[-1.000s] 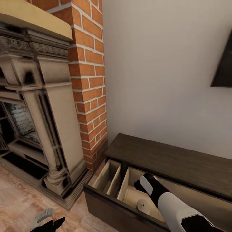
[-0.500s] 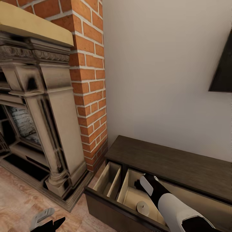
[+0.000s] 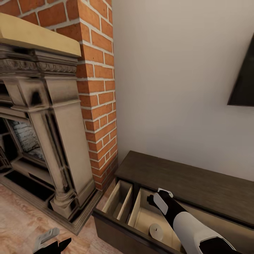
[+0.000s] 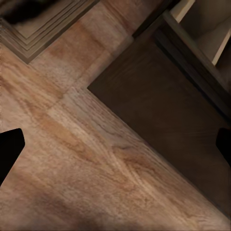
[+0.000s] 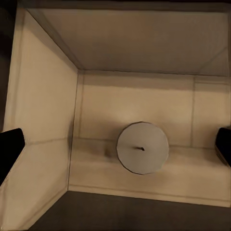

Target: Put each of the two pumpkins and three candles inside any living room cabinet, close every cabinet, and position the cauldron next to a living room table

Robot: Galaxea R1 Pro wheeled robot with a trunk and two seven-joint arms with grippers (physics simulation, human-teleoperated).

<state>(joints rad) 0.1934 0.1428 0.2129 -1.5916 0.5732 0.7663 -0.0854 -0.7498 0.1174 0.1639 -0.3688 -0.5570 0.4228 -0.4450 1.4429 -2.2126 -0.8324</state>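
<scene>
- One candle [image 3: 156, 231] stands upright on the floor of the cabinet's [image 3: 197, 183] pulled-out drawer [image 3: 141, 215], in the wider compartment just right of the inner divider. You can see its wick dead centre from the right wrist cam [image 5: 143, 147].
- The right hand [image 5: 115, 149] hovers straight above that candle, not touching it. Fingers are spread wide, one dark tip at each edge of the wrist picture, nothing between them but air.
- From the head cam the right arm [image 3: 187, 222] reaches forward and down over the open drawer, white shell with a black wrist section, the hand end aimed into the compartment at the candle.
- The narrow compartment to the left of the divider looks bare.
- Left hand [image 4: 115, 144] hangs low over the plank floor [image 4: 96, 159] in front of the drawer's dark front corner, also spread open, holding nothing.
- Brick fireplace [image 3: 53, 123] sits left of the cabinet, a black TV [image 3: 245, 81] corner on the wall at the right.
</scene>
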